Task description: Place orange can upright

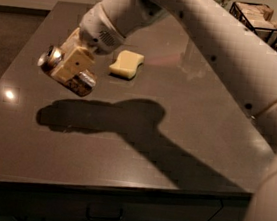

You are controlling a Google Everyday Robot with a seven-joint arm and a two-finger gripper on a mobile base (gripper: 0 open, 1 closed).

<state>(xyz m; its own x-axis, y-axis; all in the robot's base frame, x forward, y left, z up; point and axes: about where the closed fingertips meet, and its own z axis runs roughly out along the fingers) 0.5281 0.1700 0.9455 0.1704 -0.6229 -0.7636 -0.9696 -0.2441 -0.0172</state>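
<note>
The orange can point(83, 83) is held in the air above the dark table point(124, 146), tilted on its side with its silver top point(51, 57) facing left toward the camera. My gripper point(72, 64) is shut on the can's middle, its cream fingers point(76, 58) across the body. The can's shadow falls on the table below it. The white arm reaches in from the upper right.
A yellow sponge point(126, 63) lies on the table just right of the gripper. A wire-frame stand with boxes point(258, 16) stands at the back right. A drawer handle point(103, 211) shows under the table's front edge.
</note>
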